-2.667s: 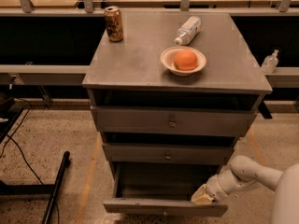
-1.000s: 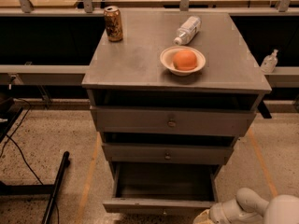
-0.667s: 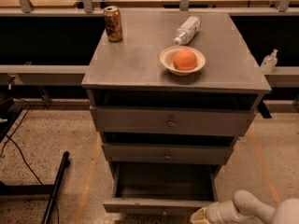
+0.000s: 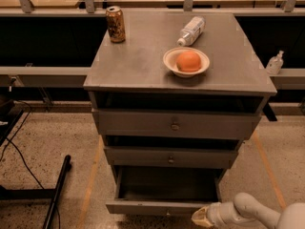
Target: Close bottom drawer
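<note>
The grey metal cabinet has three drawers. The bottom drawer is pulled out, its inside dark and empty, its front panel near the lower edge of the view. The middle drawer and the top drawer stand slightly out. My gripper is at the bottom right, at the right end of the bottom drawer's front panel, level with it. The white arm reaches in from the right.
On the cabinet top stand a can, a lying plastic bottle and a white bowl with an orange fruit. A black pole and cables lie on the floor at left. A small bottle stands on a rail at right.
The gripper has dropped from inside the drawer's right side to in front of its front panel, then moved a little left along it. The drawer has moved in slightly.
</note>
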